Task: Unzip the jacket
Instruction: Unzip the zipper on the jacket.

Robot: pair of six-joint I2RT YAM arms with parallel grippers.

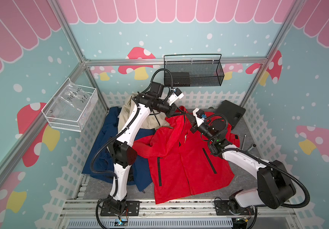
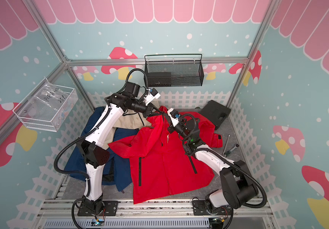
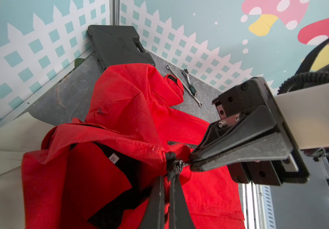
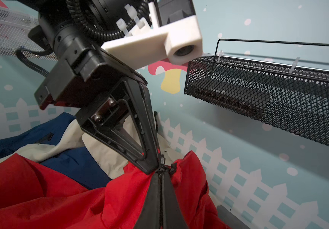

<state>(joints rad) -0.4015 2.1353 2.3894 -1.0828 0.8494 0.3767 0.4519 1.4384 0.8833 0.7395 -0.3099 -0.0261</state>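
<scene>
tabletop [image 1: 243,178]: grey, carries the jacket.
jacket [image 1: 179,158]: red, front up at mid-tabletop, collar raised.
left pincer [image 4: 153,168]: pressed together, pinching the collar top.
right pincer [image 3: 191,161]: pressed together, pinching the zipper.
zipper [image 4: 162,168]: slider at the collar top, between both tips.

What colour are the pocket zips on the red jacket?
Black: the pocket zips on the red jacket show best in a top view.

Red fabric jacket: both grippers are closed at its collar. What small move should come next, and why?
Probably the right gripper should draw the black zipper slider a little toward the hem while the left gripper holds the collar. Both are shut at the top of the red fabric jacket, whose front looks zipped.
</scene>
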